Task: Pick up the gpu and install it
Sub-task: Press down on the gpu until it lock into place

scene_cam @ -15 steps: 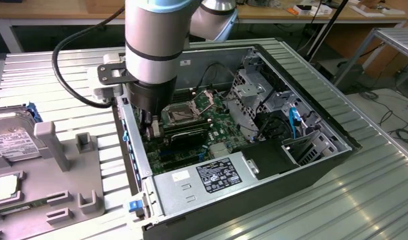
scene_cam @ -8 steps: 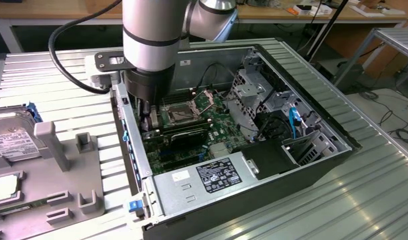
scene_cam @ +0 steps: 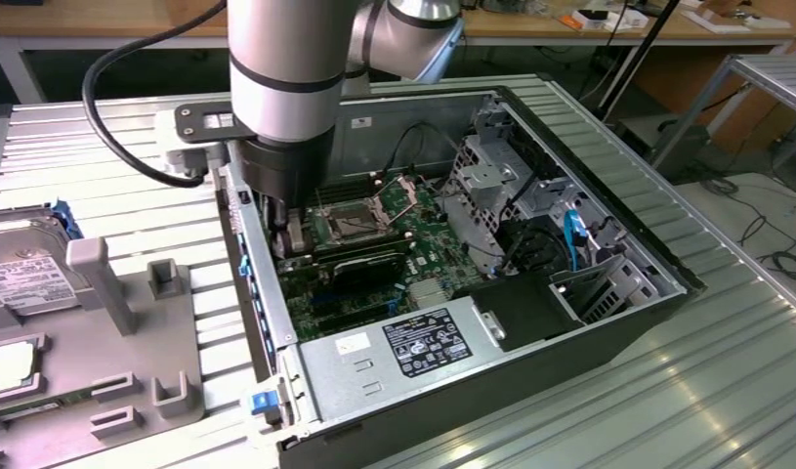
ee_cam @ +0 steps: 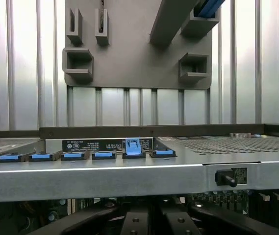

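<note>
Fingers (scene_cam: 291,239): lowered inside the open computer case (scene_cam: 607,322), at its rear wall; together.
Gpu (scene_cam: 358,262): black card lying across the motherboard (scene_cam: 411,210), just beside the fingers' tip; whether they touch it cannot be told.
Power supply (scene_cam: 398,347): silver box at the case's end, well clear of the fingers.
Grey holder tray (scene_cam: 124,342): on the ribbed surface (scene_cam: 710,391), outside the case.

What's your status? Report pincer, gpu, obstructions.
Pincer low inside case, by its rear wall. Gpu at motherboard, right beside pincer. Blue cable apart, across the case.
</note>
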`<action>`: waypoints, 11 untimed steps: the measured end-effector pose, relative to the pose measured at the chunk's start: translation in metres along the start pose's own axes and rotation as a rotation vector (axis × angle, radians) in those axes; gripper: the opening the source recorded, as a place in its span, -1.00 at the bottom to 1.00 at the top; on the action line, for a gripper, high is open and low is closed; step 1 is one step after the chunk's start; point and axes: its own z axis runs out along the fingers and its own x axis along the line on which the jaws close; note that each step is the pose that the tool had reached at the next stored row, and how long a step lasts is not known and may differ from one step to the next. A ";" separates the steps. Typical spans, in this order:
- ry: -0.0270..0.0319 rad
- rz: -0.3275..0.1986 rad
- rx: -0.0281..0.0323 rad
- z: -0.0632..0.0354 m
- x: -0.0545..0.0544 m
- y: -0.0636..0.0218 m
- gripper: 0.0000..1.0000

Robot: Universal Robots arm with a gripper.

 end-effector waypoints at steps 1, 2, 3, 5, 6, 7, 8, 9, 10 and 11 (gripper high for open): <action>0.0000 0.000 -0.0001 -0.0009 -0.001 0.0000 -0.79; 0.0006 0.000 0.0001 -0.0036 -0.001 0.0001 -0.79; 0.0019 0.000 -0.0002 -0.0063 -0.001 0.0003 -0.79; 0.0028 0.000 -0.0001 -0.0094 -0.001 0.0006 -0.79; 0.0056 0.000 0.0000 -0.0146 -0.002 0.0008 -0.79; 0.0081 0.000 0.0002 -0.0157 -0.002 0.0008 -0.79; 0.0085 0.001 0.0000 -0.0159 -0.002 0.0008 -0.79; 0.0084 0.000 0.0001 -0.0160 -0.002 -0.0009 -0.79; 0.0079 0.000 0.0002 -0.0159 -0.002 -0.0017 -0.79; 0.0080 0.000 0.0001 -0.0156 -0.001 -0.0019 -0.79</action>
